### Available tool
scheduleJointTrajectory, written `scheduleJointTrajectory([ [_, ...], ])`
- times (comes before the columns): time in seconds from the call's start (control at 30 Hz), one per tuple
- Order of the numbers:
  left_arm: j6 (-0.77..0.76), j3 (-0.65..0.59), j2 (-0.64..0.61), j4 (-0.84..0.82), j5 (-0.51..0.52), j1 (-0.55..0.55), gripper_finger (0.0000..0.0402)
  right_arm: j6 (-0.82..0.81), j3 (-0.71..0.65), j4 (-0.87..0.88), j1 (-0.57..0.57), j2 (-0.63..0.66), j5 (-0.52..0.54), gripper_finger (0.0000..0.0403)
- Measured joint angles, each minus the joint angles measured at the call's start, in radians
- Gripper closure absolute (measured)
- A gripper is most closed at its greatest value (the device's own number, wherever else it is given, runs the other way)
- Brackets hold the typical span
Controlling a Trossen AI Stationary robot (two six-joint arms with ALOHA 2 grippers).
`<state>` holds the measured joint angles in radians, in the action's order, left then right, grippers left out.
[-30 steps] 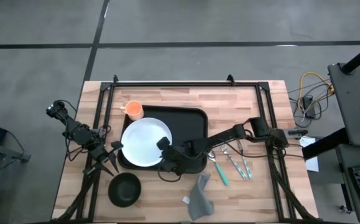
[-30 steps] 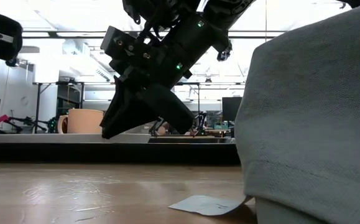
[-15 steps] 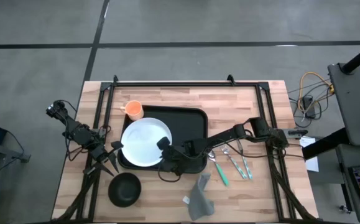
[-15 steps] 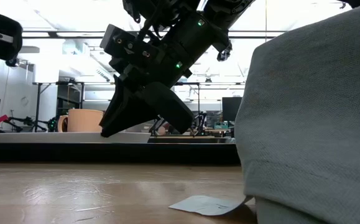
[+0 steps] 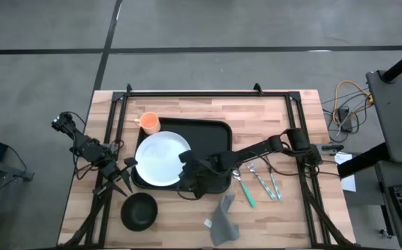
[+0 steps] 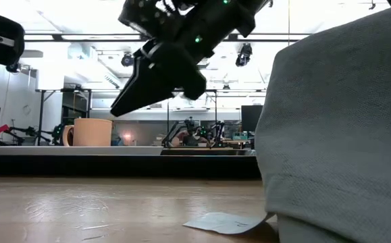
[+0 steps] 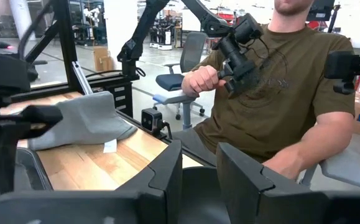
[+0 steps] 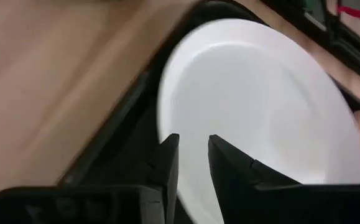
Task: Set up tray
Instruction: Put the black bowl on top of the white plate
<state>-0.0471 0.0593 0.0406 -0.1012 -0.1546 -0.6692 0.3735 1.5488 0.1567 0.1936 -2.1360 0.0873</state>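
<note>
Counter scene: your right gripper (image 5: 185, 175), fingers slightly parted and empty, hovers over the tray (image 5: 211, 132) at the plate's (image 5: 160, 158) 4 o'clock; lift clear without nudging it.

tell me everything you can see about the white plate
The white plate is round, smooth and glossy, with a shallow centre and nothing on it. It lies flat on the left part of the black tray, its left edge just inside the tray's rim. The right gripper hangs above the tray's near edge beside the plate, fingers slightly apart and not touching it. An orange mug stands just beyond the plate.
</note>
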Motion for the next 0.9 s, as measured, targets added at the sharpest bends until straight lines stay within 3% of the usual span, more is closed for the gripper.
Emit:
scheduleJointTrajectory([
  [0.1,0.0,-0.001,0.0,0.001,0.0,0.0,0.0321,-0.007,-0.051,-0.024,0.001,0.033,-0.064,0.0333],
  [0.3,0.0,-0.001,0.002,0.002,0.0,0.0,0.0321,-0.045,-0.217,-0.144,0.0,0.144,-0.062,0.0331],
  [0.7,0.0,0.0,0.018,0.0,0.002,0.0,0.0321,-0.14,-0.788,-0.65,-0.005,0.543,-0.061,0.0319],
  [0.9,0.0,-0.001,0.024,0.0,0.0,0.0,0.0321,-0.131,-0.918,-0.665,-0.004,0.669,-0.062,0.0328],
])
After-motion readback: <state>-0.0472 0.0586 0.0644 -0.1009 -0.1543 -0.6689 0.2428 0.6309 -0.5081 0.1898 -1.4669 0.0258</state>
